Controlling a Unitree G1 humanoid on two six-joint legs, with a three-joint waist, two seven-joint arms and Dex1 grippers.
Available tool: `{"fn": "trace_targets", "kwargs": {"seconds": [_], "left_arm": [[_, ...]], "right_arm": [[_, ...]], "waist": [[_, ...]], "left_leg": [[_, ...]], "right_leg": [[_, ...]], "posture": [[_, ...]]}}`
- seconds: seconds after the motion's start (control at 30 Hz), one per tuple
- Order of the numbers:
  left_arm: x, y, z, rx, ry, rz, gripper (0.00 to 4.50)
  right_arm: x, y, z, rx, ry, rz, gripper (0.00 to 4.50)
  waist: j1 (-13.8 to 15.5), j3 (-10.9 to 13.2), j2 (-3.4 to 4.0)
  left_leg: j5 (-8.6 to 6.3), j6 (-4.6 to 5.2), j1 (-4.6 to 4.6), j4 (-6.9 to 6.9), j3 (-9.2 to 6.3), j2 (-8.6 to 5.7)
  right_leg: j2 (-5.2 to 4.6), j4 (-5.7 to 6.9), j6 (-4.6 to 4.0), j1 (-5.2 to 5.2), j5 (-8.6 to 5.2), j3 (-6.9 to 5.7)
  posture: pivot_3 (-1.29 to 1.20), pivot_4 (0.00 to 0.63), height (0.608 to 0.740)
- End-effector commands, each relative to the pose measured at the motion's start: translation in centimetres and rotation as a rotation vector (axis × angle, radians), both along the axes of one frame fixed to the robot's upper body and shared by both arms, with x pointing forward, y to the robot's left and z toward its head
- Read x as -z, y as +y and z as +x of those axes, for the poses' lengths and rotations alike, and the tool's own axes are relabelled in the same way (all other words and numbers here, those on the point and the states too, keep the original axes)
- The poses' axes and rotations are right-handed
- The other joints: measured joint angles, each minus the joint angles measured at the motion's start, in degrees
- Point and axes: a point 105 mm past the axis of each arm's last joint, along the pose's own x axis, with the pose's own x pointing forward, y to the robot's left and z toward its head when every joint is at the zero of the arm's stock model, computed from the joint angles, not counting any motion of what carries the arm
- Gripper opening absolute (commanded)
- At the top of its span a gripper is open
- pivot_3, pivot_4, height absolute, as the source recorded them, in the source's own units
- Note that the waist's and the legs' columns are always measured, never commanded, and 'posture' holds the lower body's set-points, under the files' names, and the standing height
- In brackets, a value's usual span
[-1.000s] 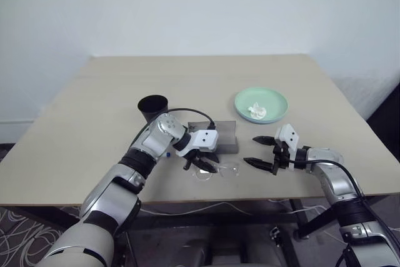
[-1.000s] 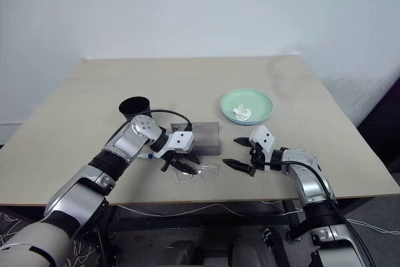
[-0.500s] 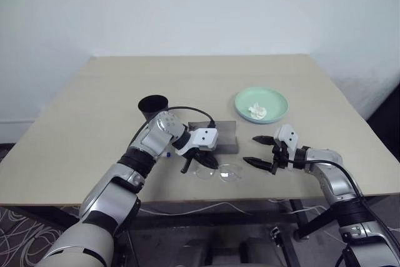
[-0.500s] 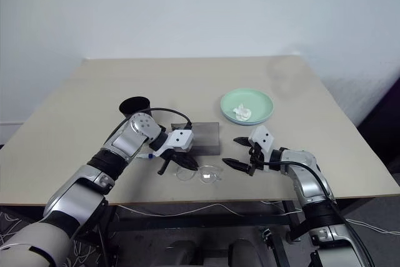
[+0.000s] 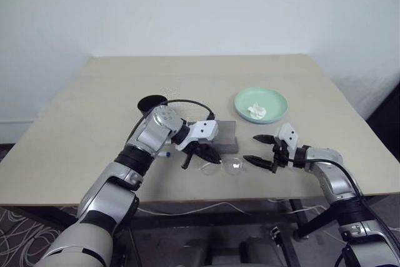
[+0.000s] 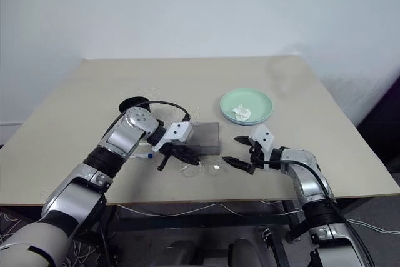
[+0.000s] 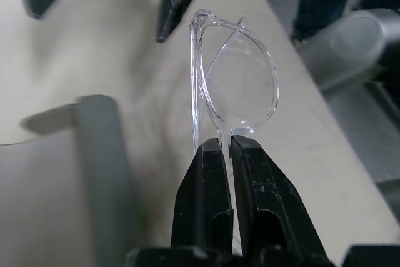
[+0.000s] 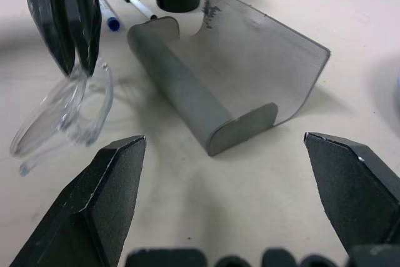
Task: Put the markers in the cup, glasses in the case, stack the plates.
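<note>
My left gripper [image 5: 206, 154] is shut on the clear glasses [image 7: 237, 85], pinching the frame at the bridge and holding them just above the table in front of the grey case [image 5: 226, 134]. The case lies open, and the right wrist view shows its curved lid [image 8: 250, 54]. To the right of the glasses my right gripper [image 5: 251, 149] stands open with nothing between its fingers. The black cup [image 5: 152, 103] stands behind my left wrist, partly hidden by it. A blue-capped marker [image 8: 107, 14] and a black-capped marker [image 8: 137, 3] lie beside the cup. The mint green plate [image 5: 276, 98] sits further back on the right.
A crumpled white scrap [image 5: 256, 112] lies on the green plate. The beige table [image 5: 94, 117] stretches wide behind and to the left of the cup. Its front edge [image 5: 206, 199] runs close below the glasses and both grippers.
My left gripper has shut on the glasses and lifted them slightly off the table, so they now hang tilted. The right gripper has kept still.
</note>
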Motion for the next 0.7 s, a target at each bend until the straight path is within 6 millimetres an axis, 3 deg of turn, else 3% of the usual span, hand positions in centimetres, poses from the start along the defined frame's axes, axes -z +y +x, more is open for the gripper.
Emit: {"fn": "trace_targets", "kwargs": {"seconds": [0.03, 0.27, 0.47, 0.7], "left_arm": [[-3.7, -0.3, 2.3, -0.054, -0.146, -0.077, 0.11], [-6.2, -0.3, 3.9, -0.104, -0.175, -0.148, 0.11], [-4.7, 0.7, 5.9, -0.177, -0.288, -0.026, 0.11], [-2.4, 1.0, 6.2, -0.16, -0.316, 0.075, 0.11]], "right_arm": [[-1.9, -0.4, 0.9, 0.009, -0.073, 0.014, 4.42], [-1.8, -0.2, 0.9, 0.005, -0.074, 0.016, 4.42], [-1.9, 0.0, 0.8, 0.004, -0.078, 0.022, 4.42], [-1.8, 0.1, 0.6, 0.004, -0.078, 0.026, 4.42]], "waist": [[0.01, 0.0, 0.0], [-0.04, 0.0, -0.01], [-0.02, 0.0, -0.02], [-0.02, 0.0, -0.03]], "left_leg": [[0.0, 0.0, 0.0, 0.01, -0.02, 0.0], [-0.02, 0.03, -0.03, 0.0, 0.0, -0.01], [-0.01, 0.03, 0.0, 0.02, -0.01, -0.01], [-0.01, 0.04, -0.05, 0.03, 0.0, -0.03]], "right_leg": [[-0.01, 0.0, 0.0, 0.01, 0.0, -0.03], [0.0, -0.05, 0.02, -0.01, 0.0, -0.04], [0.0, -0.01, 0.03, 0.03, 0.01, -0.04], [0.0, -0.02, 0.06, 0.0, 0.02, -0.05]], "posture": [[0.0, 0.0, 0.74], [0.0, 0.0, 0.74], [0.0, 0.0, 0.74], [0.0, 0.0, 0.74]]}}
